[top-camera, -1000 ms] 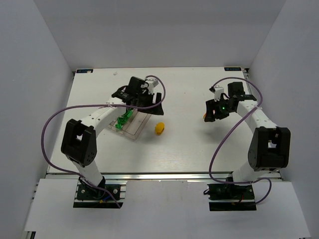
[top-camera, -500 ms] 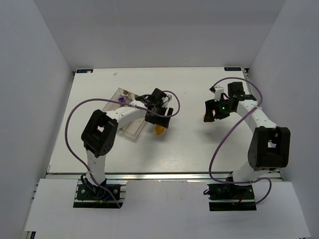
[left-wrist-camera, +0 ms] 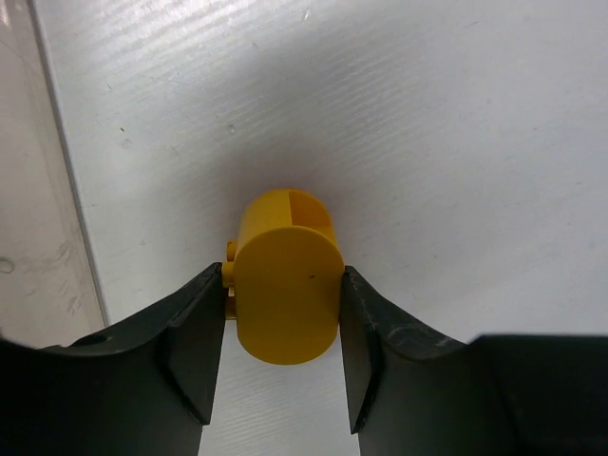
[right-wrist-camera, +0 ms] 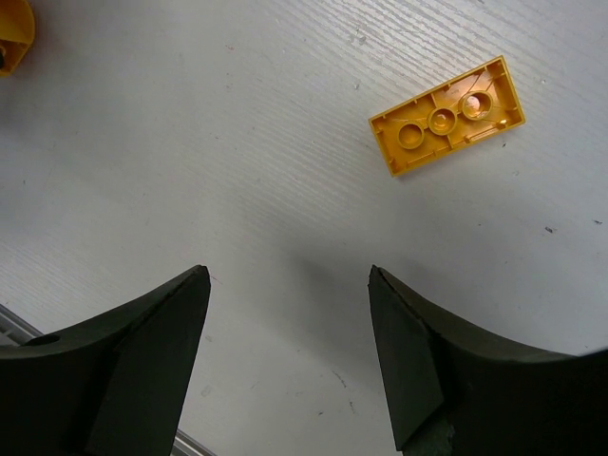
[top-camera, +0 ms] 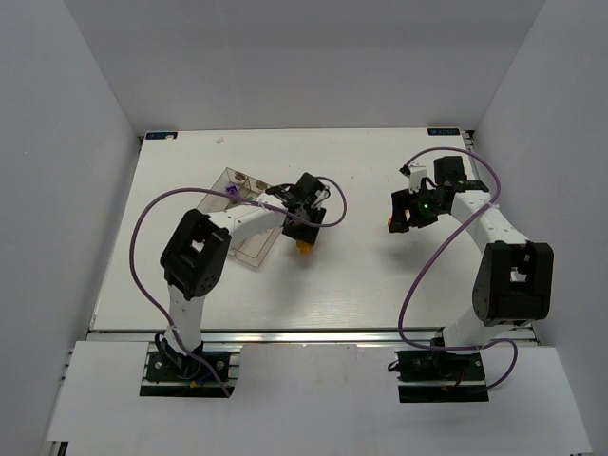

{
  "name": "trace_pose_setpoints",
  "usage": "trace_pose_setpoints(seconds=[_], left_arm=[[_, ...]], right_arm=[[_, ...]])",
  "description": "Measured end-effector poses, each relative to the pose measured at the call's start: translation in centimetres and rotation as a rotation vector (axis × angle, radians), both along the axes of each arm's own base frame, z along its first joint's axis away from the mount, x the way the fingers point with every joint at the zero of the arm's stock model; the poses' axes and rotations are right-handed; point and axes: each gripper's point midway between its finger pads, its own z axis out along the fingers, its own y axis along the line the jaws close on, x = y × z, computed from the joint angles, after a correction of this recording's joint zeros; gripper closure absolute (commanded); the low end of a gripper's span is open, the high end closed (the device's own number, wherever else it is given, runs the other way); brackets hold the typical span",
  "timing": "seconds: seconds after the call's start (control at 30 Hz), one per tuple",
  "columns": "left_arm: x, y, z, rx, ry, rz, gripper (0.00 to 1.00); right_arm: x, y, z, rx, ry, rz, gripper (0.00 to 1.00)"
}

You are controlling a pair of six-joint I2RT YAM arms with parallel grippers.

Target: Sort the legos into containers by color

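Observation:
A rounded yellow lego (left-wrist-camera: pixel 285 294) lies on the white table just right of the containers (top-camera: pixel 249 249), a clear divided tray. My left gripper (left-wrist-camera: pixel 282 275) is shut on this lego, both fingers pressing its sides; in the top view it (top-camera: pixel 303 246) peeks out below the left gripper (top-camera: pixel 304 231). A purple lego (top-camera: pixel 232 193) sits in the tray's far end. My right gripper (right-wrist-camera: pixel 288 275) hangs open and empty above the table, short of an orange lego (right-wrist-camera: pixel 446 116) lying studs-down. From above, that orange lego (top-camera: pixel 390 225) shows beside the right gripper (top-camera: pixel 403 215).
The tray's clear wall (left-wrist-camera: pixel 38 190) runs along the left edge of the left wrist view. A bit of the same yellow lego (right-wrist-camera: pixel 11 33) shows in the right wrist view's top left corner. The left arm crosses over the tray.
My left arm came down to the yellow lego at the tray's right, and its jaws closed onto it. The right arm stayed put.

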Motion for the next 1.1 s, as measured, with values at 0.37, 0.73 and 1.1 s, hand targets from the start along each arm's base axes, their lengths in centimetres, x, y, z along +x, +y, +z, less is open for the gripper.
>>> trace_pose_setpoints(seconds=[0.37,0.73,1.1], left_arm=[[5.6,2.9,12.0,-0.045,-0.302,0.111,0.94],[7.0,12.5,9.3,0.165,-0.273,0.249,0.76],[6.2,12.3,8.2,0.157,-0.232,0.234,0.3]], right_arm=[[0.0,0.1,0.0,-0.001,-0.008,0.022,0.94],[0.1,0.3,0.4,0.001,-0.014,0.028,0.55],[4.1,0.6,1.3,0.0,-0.049,0.026,0.34]])
